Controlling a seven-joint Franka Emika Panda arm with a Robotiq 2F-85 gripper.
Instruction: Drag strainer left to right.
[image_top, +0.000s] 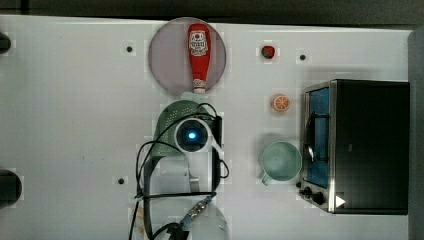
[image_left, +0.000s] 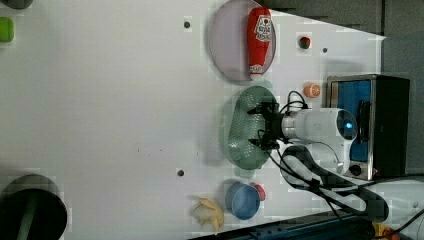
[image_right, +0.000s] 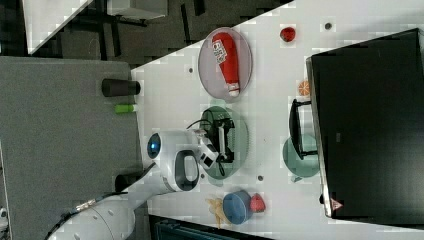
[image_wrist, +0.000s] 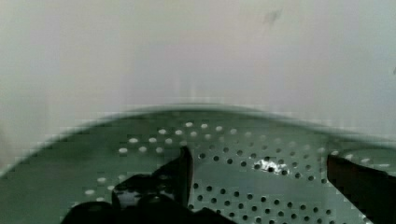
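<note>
your gripper (image_wrist: 259, 163) hangs spread wide over the strainer (image_left: 245, 127), holding nothing; its holed floor lies just below the fingers (image_wrist: 184, 170).

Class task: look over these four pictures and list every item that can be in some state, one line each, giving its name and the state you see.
Pale mint-green oval plastic strainer: upright, nothing inside but the claw.
Robot's black claw: open, over the strainer's inside.
Red plastic ketchup bottle: lying flat on the round grey plate.
Round mint-green mug: upright, empty.
Small blue bowl: upright, empty.
Silver toaster oven: door shut.
</note>
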